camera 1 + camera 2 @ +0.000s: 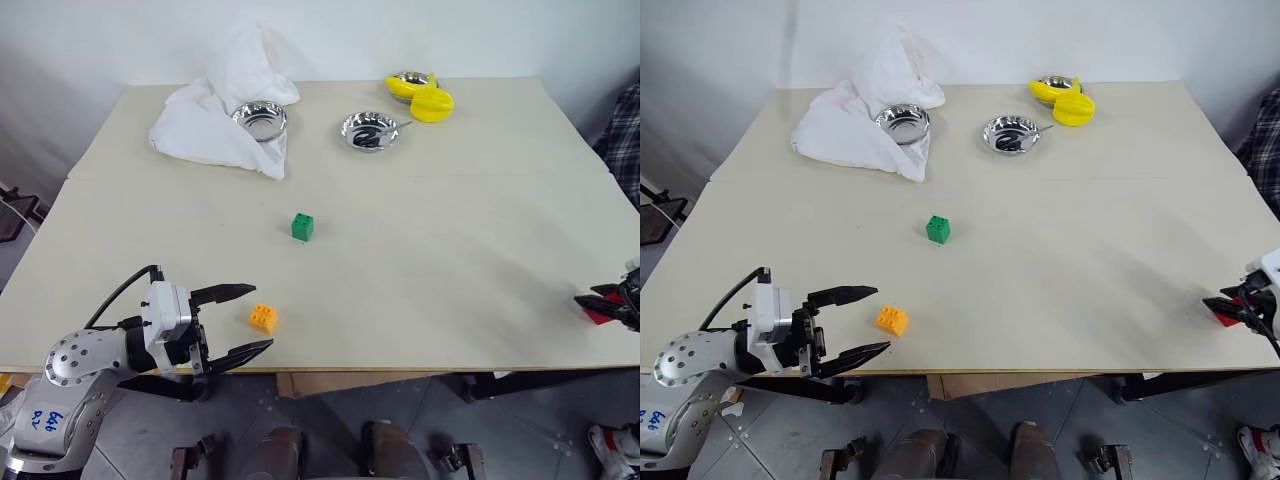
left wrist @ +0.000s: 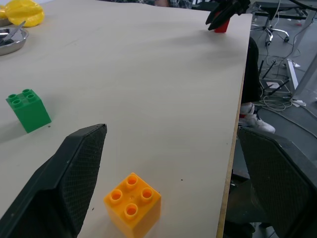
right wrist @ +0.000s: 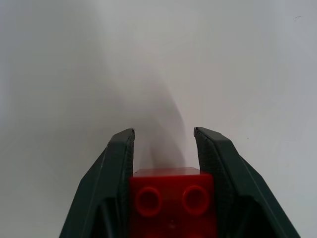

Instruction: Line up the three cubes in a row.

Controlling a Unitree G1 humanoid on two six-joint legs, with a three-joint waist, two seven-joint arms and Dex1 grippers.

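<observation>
Right gripper (image 3: pixel 163 136) was clamped on red cube (image 3: pixel 172 201) at table's (image 1: pixel 450 250) near right edge. Left gripper (image 1: pixel 247 319) jaws apart, just left of orange cube (image 1: pixel 264 318); green cube (image 1: pixel 302 227) mid-table.

wall (image 1: pixel 420 35): white | table (image 1: pixel 450 270): beige | floor (image 1: pixel 330 410): grey tiles

Near the table (image 1: pixel 420 300) front edge, a little left of the middle: one studded cube (image 1: pixel 264 317), just beside the left gripper (image 1: pixel 247 319). Farther back, toward the middle: a second cube (image 1: pixel 302 226). Far right edge: a third cube (image 3: pixel 172 202), pinched between the right gripper's (image 3: pixel 163 136) fingers. Along the back: a cloth (image 1: pixel 215 115) under a bowl (image 1: pixel 260 120), another bowl (image 1: pixel 369 130) to its right.
</observation>
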